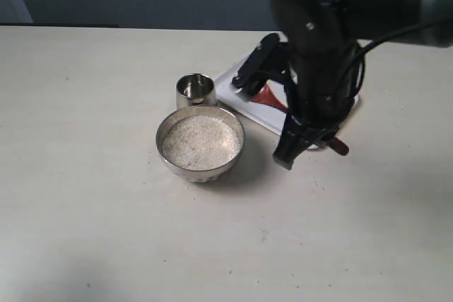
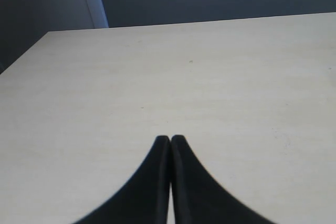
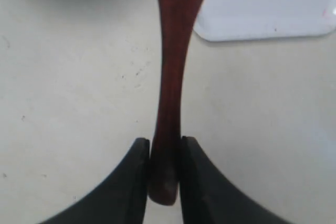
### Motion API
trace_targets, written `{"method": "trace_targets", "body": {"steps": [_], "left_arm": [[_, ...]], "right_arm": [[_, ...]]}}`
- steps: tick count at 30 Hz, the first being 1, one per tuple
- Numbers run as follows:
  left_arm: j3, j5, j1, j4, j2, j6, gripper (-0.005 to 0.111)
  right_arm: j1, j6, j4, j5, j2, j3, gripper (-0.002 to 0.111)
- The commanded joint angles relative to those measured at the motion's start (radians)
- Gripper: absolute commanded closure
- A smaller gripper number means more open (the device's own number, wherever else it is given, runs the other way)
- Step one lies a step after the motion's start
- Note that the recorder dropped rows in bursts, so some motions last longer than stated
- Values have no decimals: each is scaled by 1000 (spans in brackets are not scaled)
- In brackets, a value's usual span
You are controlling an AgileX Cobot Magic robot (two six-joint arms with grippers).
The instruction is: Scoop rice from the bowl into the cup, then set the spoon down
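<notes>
The steel bowl [image 1: 173,163] sits mid-table, filled with pale rice [image 1: 200,142]. Just behind it and touching it stands the small steel cup [image 1: 195,90], its shiny inside showing. The dark red wooden spoon [image 1: 273,97] lies slanted, with its head over the white tray [image 1: 263,112] and its handle end [image 1: 340,148] off the tray to the right of the bowl. My right gripper [image 1: 327,143] [image 3: 165,142] is shut on the spoon [image 3: 170,77] near the handle's tip. My left gripper [image 2: 169,139] is shut on nothing over bare table, and the exterior view does not show it.
The white tray [image 3: 268,9] lies behind and to the right of the bowl, partly hidden by the right arm [image 1: 318,40]. Pale tabletop [image 1: 106,231] stretches to the left and front. A dark wall runs behind the table's far edge.
</notes>
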Motion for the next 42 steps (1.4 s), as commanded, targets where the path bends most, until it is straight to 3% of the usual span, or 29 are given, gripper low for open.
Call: {"method": "trace_targets", "body": {"steps": [1, 6, 12, 17, 28, 42], "left_arm": [[-8, -14, -2, 0, 1, -6, 106], [-8, -14, -2, 0, 1, -6, 106], [-8, -14, -2, 0, 1, -6, 106], [-8, -14, -2, 0, 1, -6, 106], [-8, -14, -2, 0, 1, -6, 106], [-8, -14, -2, 0, 1, -6, 106]], "right_arm": [[84, -7, -82, 1, 68, -26, 109], [157, -40, -268, 1, 84, -26, 109], [163, -46, -360, 1, 89, -26, 109], [221, -63, -583, 1, 124, -26, 109], [297, -26, -750, 1, 254, -24, 109], [299, 7, -819, 1, 323, -24, 109]]}}
